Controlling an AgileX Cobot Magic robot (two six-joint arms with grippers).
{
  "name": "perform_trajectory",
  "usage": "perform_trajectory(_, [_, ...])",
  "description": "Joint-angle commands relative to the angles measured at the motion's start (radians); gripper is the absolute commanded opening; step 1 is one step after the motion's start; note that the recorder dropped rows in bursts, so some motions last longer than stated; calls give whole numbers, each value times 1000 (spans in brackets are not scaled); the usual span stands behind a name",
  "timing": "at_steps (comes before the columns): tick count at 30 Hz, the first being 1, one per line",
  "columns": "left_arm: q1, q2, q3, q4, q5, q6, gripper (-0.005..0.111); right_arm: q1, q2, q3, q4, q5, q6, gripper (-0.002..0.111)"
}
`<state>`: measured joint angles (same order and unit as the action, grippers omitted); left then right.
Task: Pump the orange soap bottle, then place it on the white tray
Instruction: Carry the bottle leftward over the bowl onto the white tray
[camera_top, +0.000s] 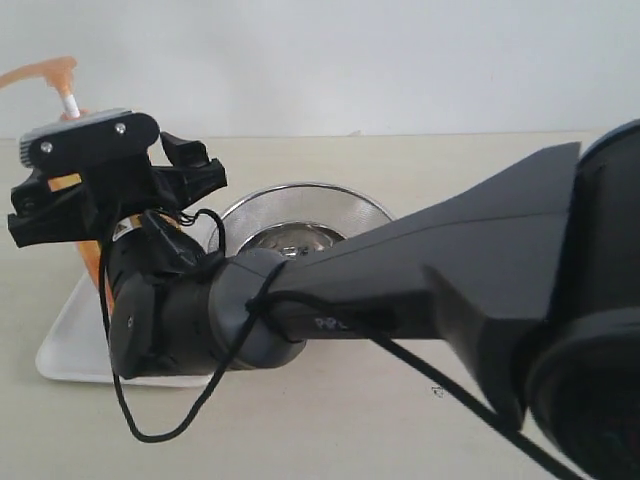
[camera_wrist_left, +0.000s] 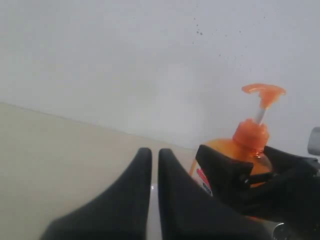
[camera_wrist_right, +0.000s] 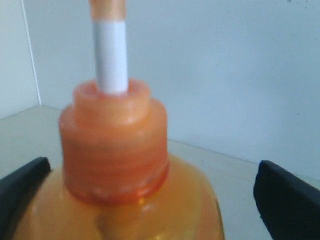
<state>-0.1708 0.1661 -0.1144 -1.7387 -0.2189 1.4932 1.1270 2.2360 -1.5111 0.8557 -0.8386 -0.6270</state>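
– Pale beige tabletop (camera_top: 420, 165), white wall behind. Where's the bottle?
– Upper left of the exterior view. The tall translucent orange plastic soap bottle (camera_wrist_left: 250, 136) stands between the right gripper's (camera_wrist_right: 160, 192) black fingers, which are spread wide beside its shoulders. It's over the far end of the flat white rectangular tray (camera_top: 65, 345), base hidden.
– Any writing?
– Its white-and-red label (camera_wrist_left: 202, 179) is too blurred to read. The left gripper (camera_wrist_left: 155, 152) is nearly closed and empty, and a round steel bowl (camera_top: 350, 212) sits beside the tray.
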Motion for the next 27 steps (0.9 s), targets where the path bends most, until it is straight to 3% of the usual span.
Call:
perform_trajectory(1, [2, -7, 4, -6, 11, -6, 5, 8, -75, -5, 34, 86, -93, 105])
perform_trajectory(7, [2, -7, 4, -6, 11, -6, 5, 56, -131, -5, 151, 108, -210, 105])
perform_trajectory(16, [2, -7, 4, -6, 10, -6, 5, 153, -192, -5, 398, 48, -640, 105])
perform_trajectory(22, [2, -7, 4, -6, 12, -6, 5, 228, -199, -5, 425, -72, -666, 105])
perform_trajectory(27, [2, -7, 4, -6, 14, -6, 5, 286, -201, -5, 561, -249, -678, 102])
